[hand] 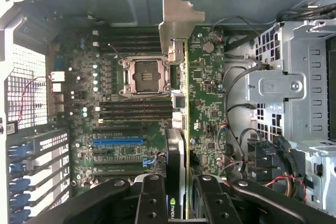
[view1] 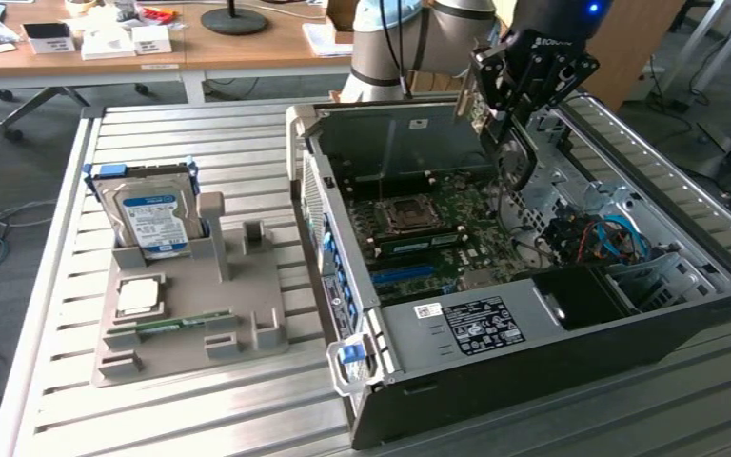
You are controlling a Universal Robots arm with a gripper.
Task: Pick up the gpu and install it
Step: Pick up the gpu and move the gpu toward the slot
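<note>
My gripper [view1: 508, 114] hangs over the open computer case [view1: 670, 314], shut on the gpu [view1: 514, 160]. In the wrist view the gpu [hand: 181, 129] is seen edge-on between the two black fingers [hand: 152, 200], its silver end bracket [hand: 176, 22] pointing away from the camera. The card hangs upright above the green motherboard [hand: 131, 108], apart from it. It lines up beside the empty processor socket [hand: 144, 76]. The blue slot [hand: 118, 141] and the dark slots around it lie to one side of the card.
A grey parts holder [view1: 194, 333] on the slatted table at the exterior view's left carries a hard drive [view1: 149, 217], a processor chip [view1: 137, 295] and a memory stick [view1: 182, 324]. Drive cages and cables [view1: 607, 238] crowd the case's far side. Desks stand behind.
</note>
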